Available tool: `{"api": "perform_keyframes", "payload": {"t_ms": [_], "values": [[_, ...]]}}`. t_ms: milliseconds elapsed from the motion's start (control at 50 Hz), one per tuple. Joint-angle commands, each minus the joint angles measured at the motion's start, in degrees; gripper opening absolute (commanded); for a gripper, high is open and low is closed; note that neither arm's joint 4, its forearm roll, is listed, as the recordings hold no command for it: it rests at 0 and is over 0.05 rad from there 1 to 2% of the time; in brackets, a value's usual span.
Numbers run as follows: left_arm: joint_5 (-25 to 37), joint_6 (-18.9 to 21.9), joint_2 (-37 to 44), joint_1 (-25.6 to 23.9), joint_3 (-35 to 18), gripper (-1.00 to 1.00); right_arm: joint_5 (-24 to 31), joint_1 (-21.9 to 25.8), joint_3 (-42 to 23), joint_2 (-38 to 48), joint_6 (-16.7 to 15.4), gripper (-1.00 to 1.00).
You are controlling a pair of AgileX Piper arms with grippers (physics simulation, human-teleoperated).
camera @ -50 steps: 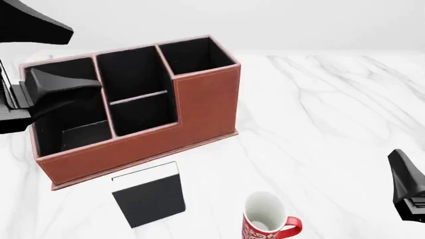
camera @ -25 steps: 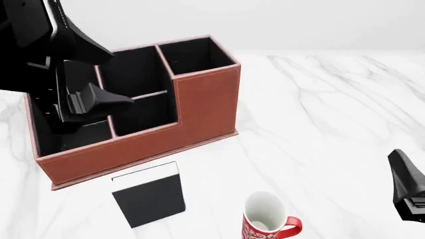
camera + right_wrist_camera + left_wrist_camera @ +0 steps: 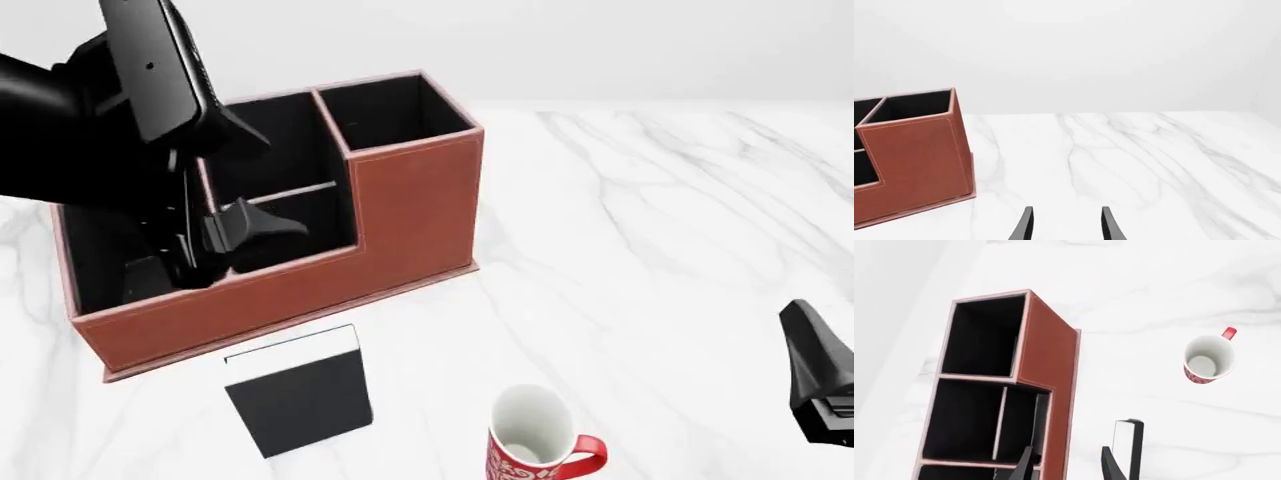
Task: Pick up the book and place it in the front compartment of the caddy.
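The thin black book stands upright on the marble table just in front of the caddy, with its white page edge facing up. The reddish-brown caddy stands at the back left. My left gripper is open and empty; it hangs above the caddy's low front cells, pointing down. In the left wrist view the open left gripper straddles the caddy's front wall, with the book just beyond one finger. My right gripper is open and empty, low at the right edge of the front view.
A red-and-white mug stands upright to the right of the book, near the front edge; it also shows in the left wrist view. The left arm's black body hides the caddy's left cells.
The left arm has swung in from the left and moved right over the caddy, its gripper now pointing down above the front cells. Book, mug and right arm have not moved.
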Motion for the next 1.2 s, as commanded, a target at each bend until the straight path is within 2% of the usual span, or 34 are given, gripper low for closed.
{"api": "perform_keyframes", "payload": {"t_ms": [20,660,1200], "values": [[-2.34,-1.62,1.46,-1.45,2.53,1.00,0.05,0.00,-0.02,-0.08,-0.11,1.00],[-7.19,-6.10,2.43,-7.52,9.45,1.00,0.05,0.00,-0.02,-0.08,-0.11,1.00],[-10.39,-8.17,3.80,-8.70,12.04,1.00,0.05,0.00,-0.02,-0.08,-0.11,1.00]]}}
